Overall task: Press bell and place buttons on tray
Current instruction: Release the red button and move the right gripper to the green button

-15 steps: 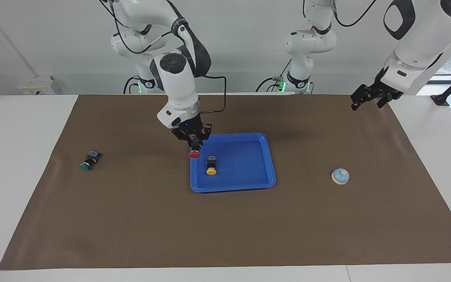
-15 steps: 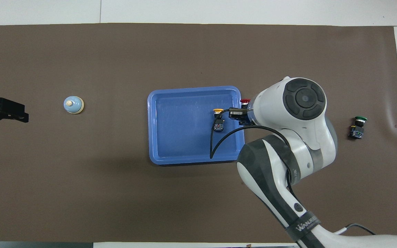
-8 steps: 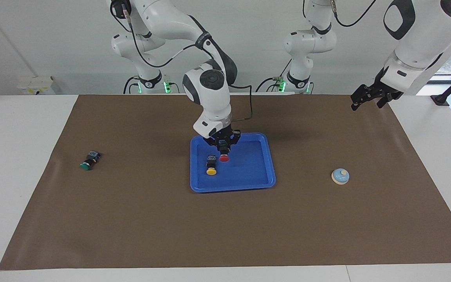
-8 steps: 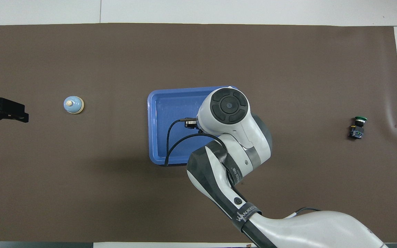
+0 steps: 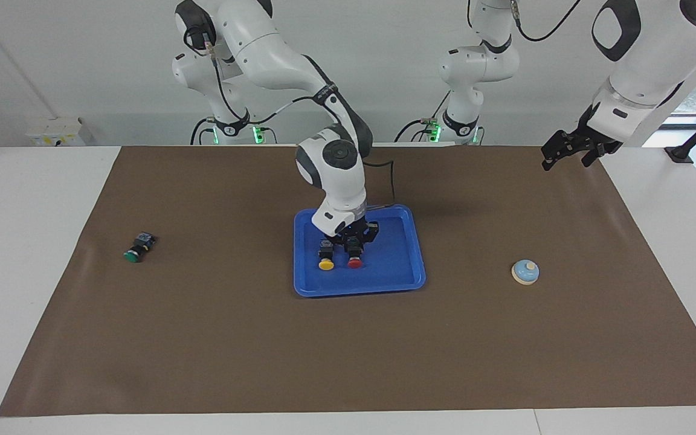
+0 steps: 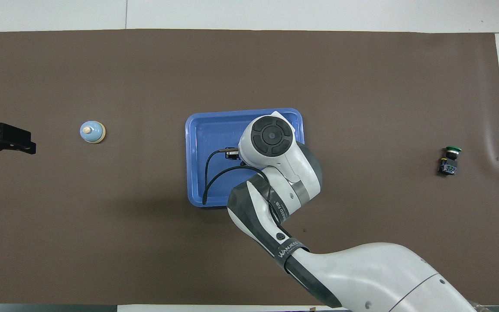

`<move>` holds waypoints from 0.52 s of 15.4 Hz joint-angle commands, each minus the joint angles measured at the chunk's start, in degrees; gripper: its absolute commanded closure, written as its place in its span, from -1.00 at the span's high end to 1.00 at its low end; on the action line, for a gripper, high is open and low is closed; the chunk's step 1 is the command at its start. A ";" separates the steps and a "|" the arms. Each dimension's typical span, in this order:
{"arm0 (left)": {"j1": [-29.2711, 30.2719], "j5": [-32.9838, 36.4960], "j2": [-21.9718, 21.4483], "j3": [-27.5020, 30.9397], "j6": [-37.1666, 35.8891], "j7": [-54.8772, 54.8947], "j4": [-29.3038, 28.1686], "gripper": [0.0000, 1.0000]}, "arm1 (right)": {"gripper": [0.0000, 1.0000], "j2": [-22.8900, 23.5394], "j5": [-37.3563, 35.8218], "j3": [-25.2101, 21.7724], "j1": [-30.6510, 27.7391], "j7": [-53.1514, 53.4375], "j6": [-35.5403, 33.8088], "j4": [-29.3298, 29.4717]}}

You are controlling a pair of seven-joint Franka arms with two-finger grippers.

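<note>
I've brought the right gripper (image 5: 354,243) down from the tray (image 5: 405,279) edge, fingers holding the red button (image 5: 354,261) low beside the yellow button (image 5: 325,263), green button (image 5: 135,254) waits near the right arm's end, left gripper (image 5: 568,151) idle, fingers unclear

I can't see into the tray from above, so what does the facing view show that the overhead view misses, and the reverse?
Only the facing view shows the right gripper down in the tray, on the red button beside the yellow button. The overhead view adds nothing new: there the right arm covers both buttons. Both show the green button on the mat toward the right arm's end, the bell, and the left gripper waiting.
</note>
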 commanded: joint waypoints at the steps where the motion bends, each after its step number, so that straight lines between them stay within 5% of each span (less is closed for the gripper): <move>1: -0.05 1.12 -0.76 0.03 0.15 -0.11 -0.63 1.00 | 0.99 -0.60 -0.47 -0.22 -0.06 1.30 -0.27 -0.14; 8: -0.05 1.12 -0.76 0.03 0.15 -0.11 -0.63 1.00 | 1.00 -1.65 0.32 -0.31 -1.72 4.11 -14.13 8.98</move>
